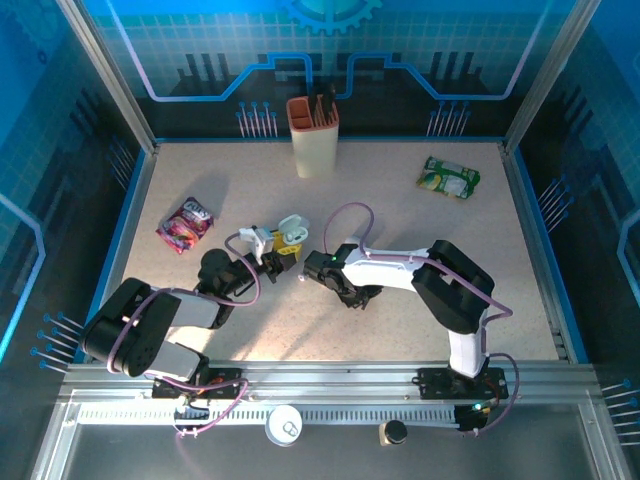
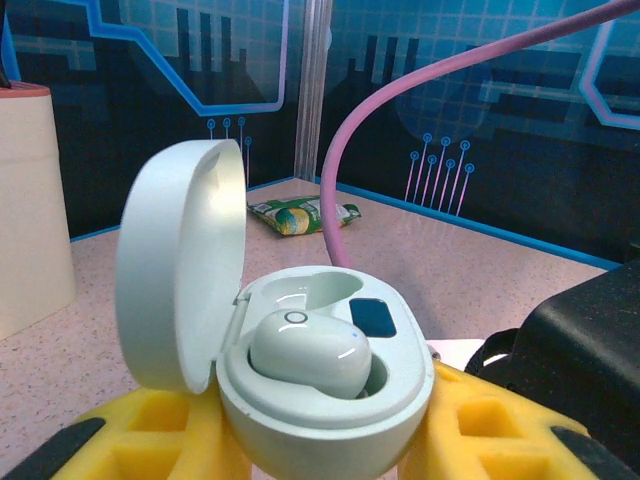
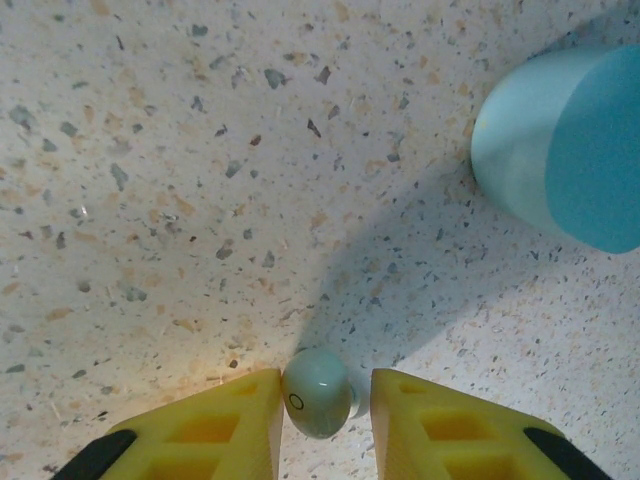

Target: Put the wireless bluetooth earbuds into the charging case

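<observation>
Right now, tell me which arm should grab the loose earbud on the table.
Right. The right gripper is open astride the loose earbud on the table, a finger on each side. The left gripper is clamped on the open case, with a seated earbud inside.

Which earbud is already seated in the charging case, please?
The seated earbud in the open charging case; the other earbud lies on the table between the jaws of the right gripper.
</observation>
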`<action>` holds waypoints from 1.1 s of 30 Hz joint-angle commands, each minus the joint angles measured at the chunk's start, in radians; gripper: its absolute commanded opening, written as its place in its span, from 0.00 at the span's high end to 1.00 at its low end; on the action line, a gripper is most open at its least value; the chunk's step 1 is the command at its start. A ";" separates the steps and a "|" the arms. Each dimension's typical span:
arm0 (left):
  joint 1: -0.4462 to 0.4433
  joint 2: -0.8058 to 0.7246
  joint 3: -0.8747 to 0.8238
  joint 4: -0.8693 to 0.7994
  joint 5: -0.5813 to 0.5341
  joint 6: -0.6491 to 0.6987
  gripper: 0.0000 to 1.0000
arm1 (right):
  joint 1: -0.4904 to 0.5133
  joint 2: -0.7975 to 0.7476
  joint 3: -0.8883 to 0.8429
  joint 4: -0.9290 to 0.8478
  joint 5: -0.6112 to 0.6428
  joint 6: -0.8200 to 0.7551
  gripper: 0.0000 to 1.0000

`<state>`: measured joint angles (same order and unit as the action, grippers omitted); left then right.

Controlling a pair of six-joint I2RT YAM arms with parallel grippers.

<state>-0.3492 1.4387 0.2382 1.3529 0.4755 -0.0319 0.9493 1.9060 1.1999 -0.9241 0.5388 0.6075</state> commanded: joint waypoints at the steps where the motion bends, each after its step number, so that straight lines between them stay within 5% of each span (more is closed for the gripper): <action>1: 0.009 -0.003 -0.008 0.048 0.032 -0.003 0.65 | -0.005 0.017 0.009 -0.021 0.006 -0.009 0.72; 12: 0.009 0.008 -0.004 0.048 0.056 0.010 0.65 | -0.008 0.007 0.017 -0.028 0.006 -0.029 0.80; 21: 0.003 0.022 0.018 0.048 0.142 0.014 0.65 | -0.047 -0.241 -0.058 0.053 -0.081 -0.073 0.81; 25: -0.001 0.024 0.030 0.039 0.192 0.018 0.66 | -0.089 -0.415 -0.125 0.171 -0.230 -0.154 0.81; 33: -0.055 0.000 0.063 -0.056 0.250 0.062 0.66 | -0.207 -0.679 -0.169 0.404 -0.760 -0.239 0.82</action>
<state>-0.3801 1.4540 0.2672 1.3373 0.6670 -0.0166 0.7639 1.2663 1.0431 -0.6399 0.0387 0.4198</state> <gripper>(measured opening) 0.352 0.184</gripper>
